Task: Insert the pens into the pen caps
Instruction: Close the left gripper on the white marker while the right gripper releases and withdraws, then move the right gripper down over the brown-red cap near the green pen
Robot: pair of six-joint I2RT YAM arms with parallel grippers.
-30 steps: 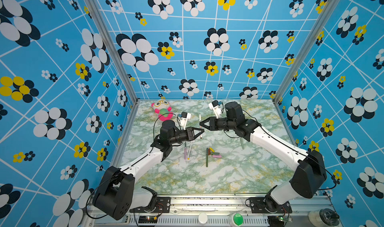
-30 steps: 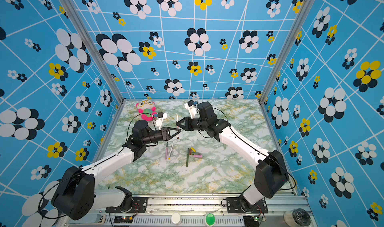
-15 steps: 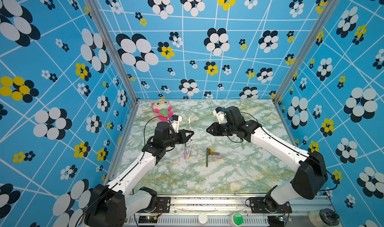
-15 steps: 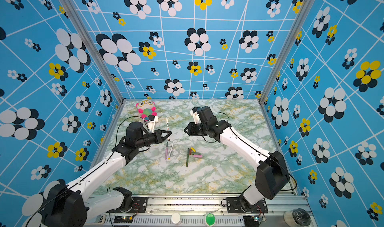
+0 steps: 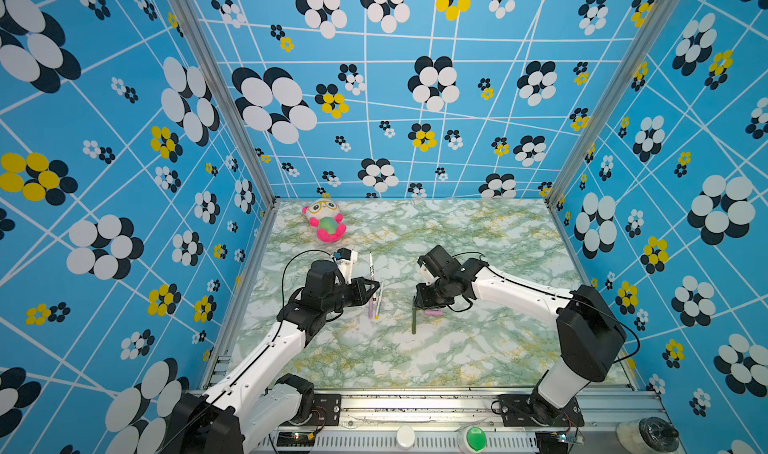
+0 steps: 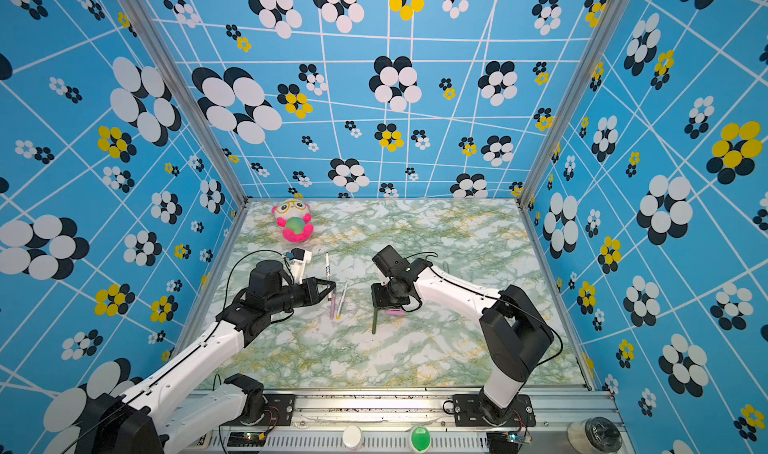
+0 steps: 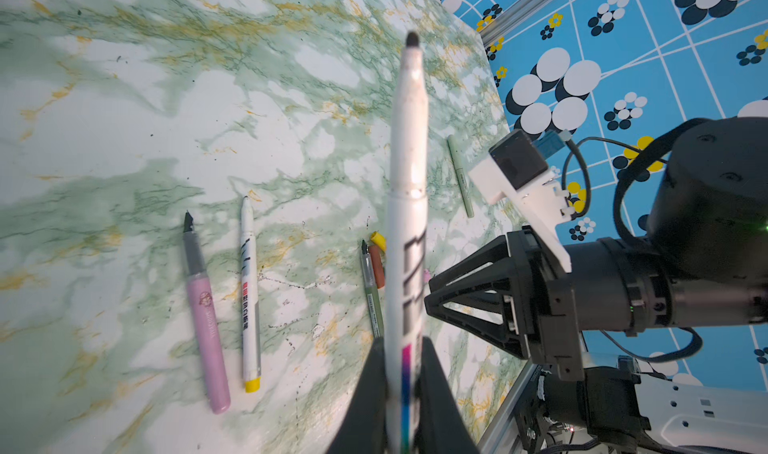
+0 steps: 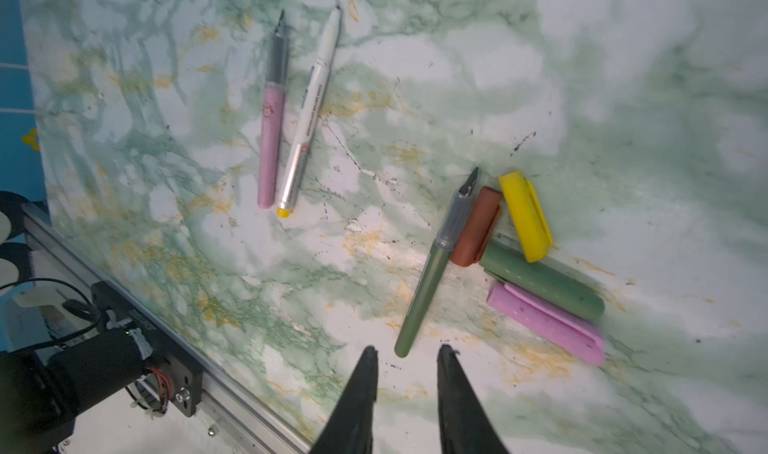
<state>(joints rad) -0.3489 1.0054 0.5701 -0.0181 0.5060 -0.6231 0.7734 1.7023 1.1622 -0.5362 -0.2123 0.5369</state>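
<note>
Left claw (image 7: pixel 405 348) clenched on white pen (image 7: pixel 407 182). Right claw (image 8: pixel 407 352) released, empty; it should centre over one of the pen caps (image 8: pixel 536 279) before closing.

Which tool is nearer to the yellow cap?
Right. The right tool hangs open close by the yellow cap; the left tool, gripping a white pen, is farther off, by the pink pen.

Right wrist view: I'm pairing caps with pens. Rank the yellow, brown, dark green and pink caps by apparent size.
1. dark green cap and pink cap, about alike
2. yellow cap
3. brown cap
</note>
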